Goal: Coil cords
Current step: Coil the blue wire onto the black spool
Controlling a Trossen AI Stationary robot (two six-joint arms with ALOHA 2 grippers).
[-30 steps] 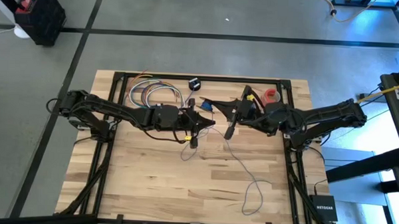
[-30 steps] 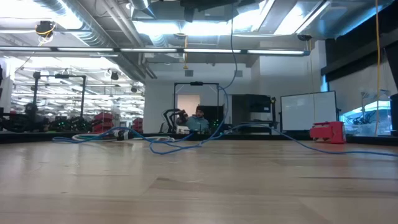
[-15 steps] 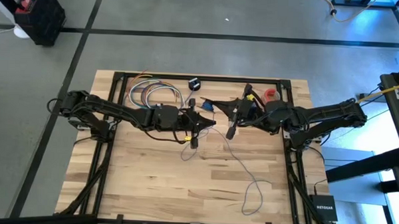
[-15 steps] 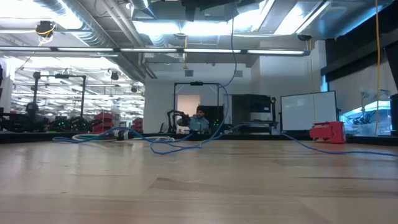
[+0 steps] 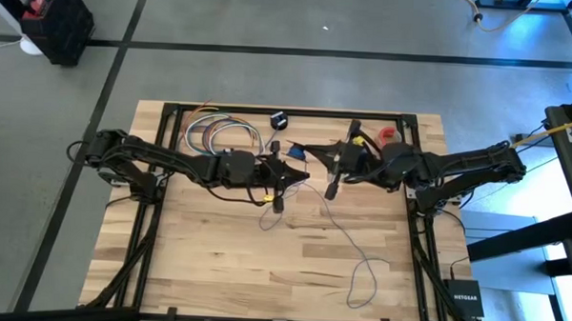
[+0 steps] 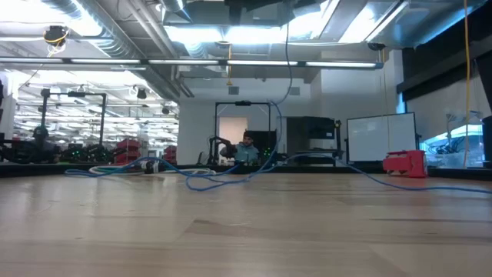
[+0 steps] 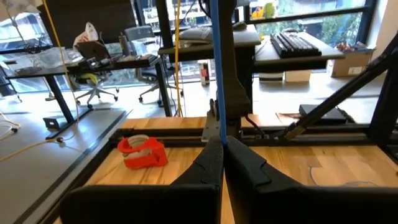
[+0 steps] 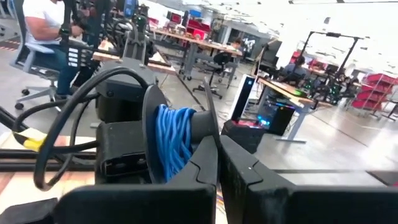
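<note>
A thin blue cord (image 5: 345, 234) trails in loose curves across the wooden table to a loop near the front. It rises to my two grippers, which meet above the table's middle back. In the low view the cord (image 6: 288, 77) hangs down from above. My left gripper (image 5: 303, 173) is shut on it. My right gripper (image 5: 304, 145), higher up, is shut by a tight bundle of wound blue turns (image 8: 174, 140) set against a black disc (image 8: 149, 127). My left gripper pinches one strand of the cord (image 7: 217, 127) between its two fingertips, about level, pointing toward the table's right. The strand runs straight and taut up from the fingers toward my right arm. My right gripper meets the cord at the wound bundle (image 8: 186, 146) beside its fingertips. Its own fingers (image 8: 205, 165) hide the place of contact. The bundle is lifted clear of the table.
A loose coil of coloured cords (image 5: 218, 134) lies at the back left, with a small black puck (image 5: 280, 119) beside it. A red tape roll (image 5: 390, 137) sits at the back right. The table's front half holds only the trailing cord. People sit at desks beyond the table.
My right gripper has rolled a little about the line it points along, staying where it was. The cord on the table lies as before.
</note>
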